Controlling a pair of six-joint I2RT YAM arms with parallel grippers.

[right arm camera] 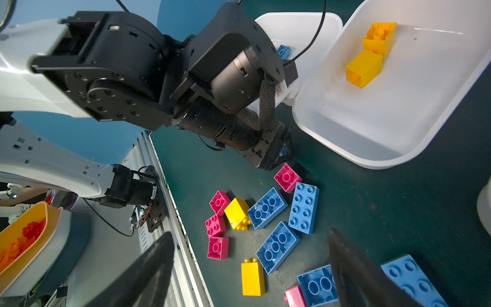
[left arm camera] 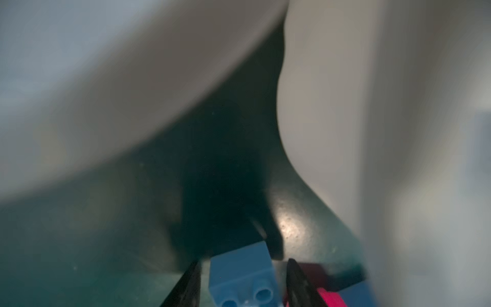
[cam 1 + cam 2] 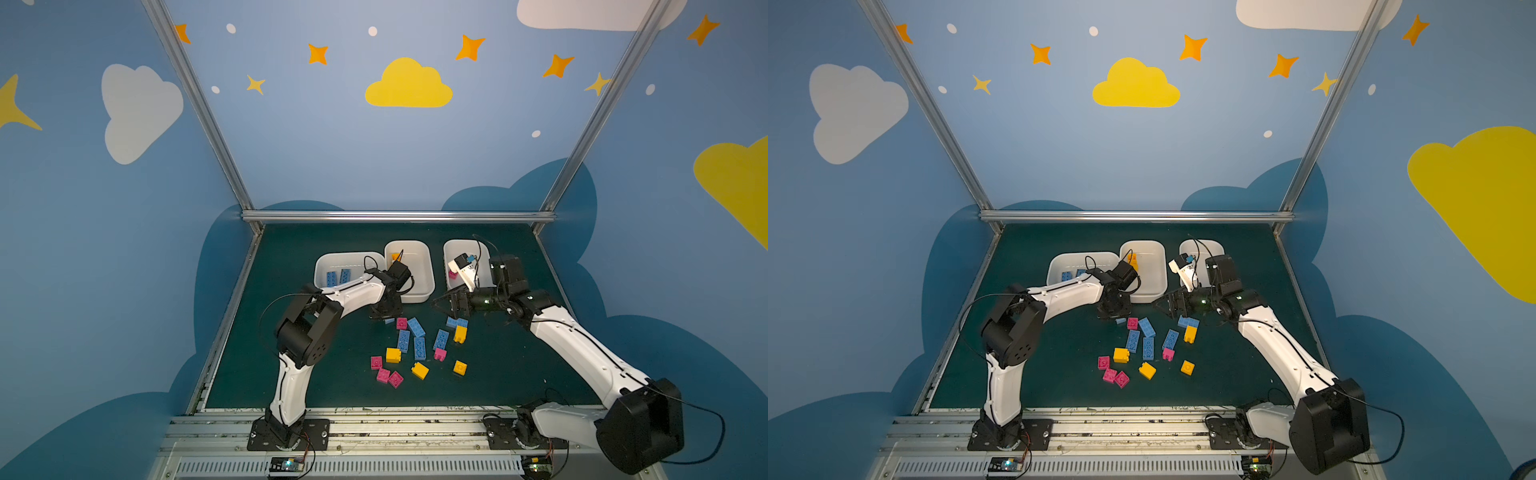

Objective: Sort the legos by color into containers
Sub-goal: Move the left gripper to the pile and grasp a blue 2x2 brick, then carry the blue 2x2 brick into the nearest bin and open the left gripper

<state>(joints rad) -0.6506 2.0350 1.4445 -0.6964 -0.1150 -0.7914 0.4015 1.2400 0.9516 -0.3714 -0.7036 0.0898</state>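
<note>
Blue brick (image 2: 240, 276) lies between left hand's (image 2: 243, 263) fingers (image 2: 190, 281).

White arm shells (image 3: 291, 386), black joints (image 3: 307, 332) — looping black cables (image 1: 322, 21)

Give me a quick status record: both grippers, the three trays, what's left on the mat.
left gripper: fingers flank small blue brick; contact unclear
right gripper: open, empty, above loose bricks
left tray: two blue bricks
middle tray: two yellow bricks
right tray: one pink brick visible
mat: blue, yellow, pink bricks unsorted
</note>
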